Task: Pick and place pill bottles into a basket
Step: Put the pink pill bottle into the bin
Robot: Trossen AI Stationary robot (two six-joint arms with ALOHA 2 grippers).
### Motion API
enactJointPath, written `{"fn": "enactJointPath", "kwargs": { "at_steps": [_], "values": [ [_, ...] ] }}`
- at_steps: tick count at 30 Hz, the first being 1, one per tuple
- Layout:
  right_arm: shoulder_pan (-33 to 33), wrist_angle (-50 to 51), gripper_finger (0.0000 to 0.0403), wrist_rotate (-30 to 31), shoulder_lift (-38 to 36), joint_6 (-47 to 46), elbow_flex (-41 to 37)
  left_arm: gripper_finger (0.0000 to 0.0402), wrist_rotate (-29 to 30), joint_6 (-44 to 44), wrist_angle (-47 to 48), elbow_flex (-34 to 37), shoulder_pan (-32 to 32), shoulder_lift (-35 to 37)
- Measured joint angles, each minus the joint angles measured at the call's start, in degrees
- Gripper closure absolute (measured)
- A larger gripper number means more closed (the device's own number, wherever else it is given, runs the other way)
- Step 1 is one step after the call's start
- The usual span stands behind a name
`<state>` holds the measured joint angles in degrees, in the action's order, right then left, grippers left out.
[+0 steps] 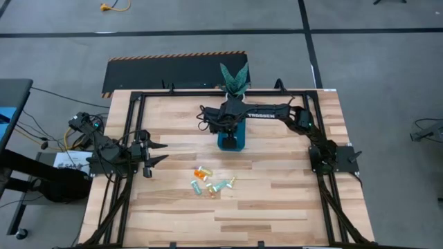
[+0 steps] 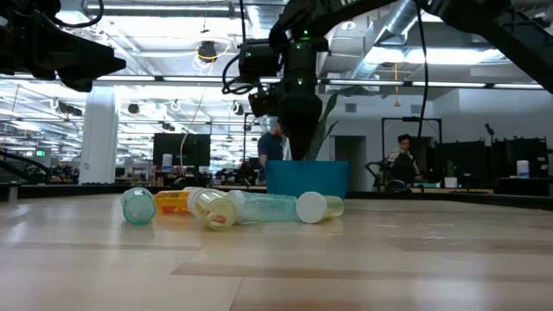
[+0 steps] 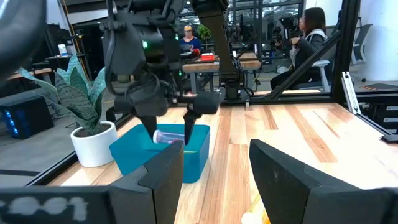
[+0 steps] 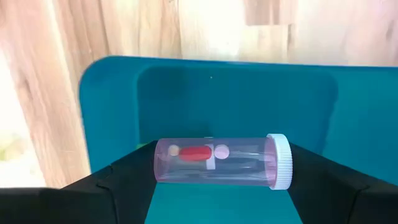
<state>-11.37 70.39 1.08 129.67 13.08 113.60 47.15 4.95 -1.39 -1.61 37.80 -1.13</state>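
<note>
the right gripper [image 4: 217, 186] is hanging at frame centre over the teal-blue low-walled plastic basket [image 4: 112, 93], its fingers partly spread and pinching a pink translucent pill bottle [image 4: 214, 163], so i reckon releasing comes next, then fetching another.

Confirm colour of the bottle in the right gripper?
Translucent pink plastic pill bottle with a white cap, held over the teal plastic basket; clearest in the right wrist view.

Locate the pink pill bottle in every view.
High: not visible, hidden under the right end effector.
Low: not discernible.
Left wrist: pink pill bottle between the right end effector's fingers above the basket.
Right wrist: centre, held crosswise.
Shared landmark: the teal basket.
</note>
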Motion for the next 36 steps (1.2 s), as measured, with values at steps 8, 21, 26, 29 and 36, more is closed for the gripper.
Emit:
{"fn": "enactJointPath", "kwargs": {
  "at_steps": [8,21,26,29,36],
  "values": [
    [-0.27,-1.67,0.0097,-2.05,0.0,0.27,-2.34,0.0226,0.0,0.0,0.0,0.0,0.01,0.0],
    [-0.25,-1.91,0.0097,-2.95,0.0,0.57,-2.34,0.0226,-0.01,0.0,0.01,0.0,0.0,0.0],
    [-0.25,-1.92,0.0097,-2.95,0.0,0.87,-2.34,0.0226,-0.02,0.0,0.0,0.0,0.0,0.0],
    [-0.25,-1.92,0.0097,-2.95,0.0,0.85,-2.34,0.0226,-0.01,0.0,0.0,0.0,0.01,0.0],
    [-0.25,-1.99,0.0097,-2.97,0.0,0.48,-2.34,0.0226,0.0,0.0,0.02,0.0,0.0,0.0]
  ]
}}
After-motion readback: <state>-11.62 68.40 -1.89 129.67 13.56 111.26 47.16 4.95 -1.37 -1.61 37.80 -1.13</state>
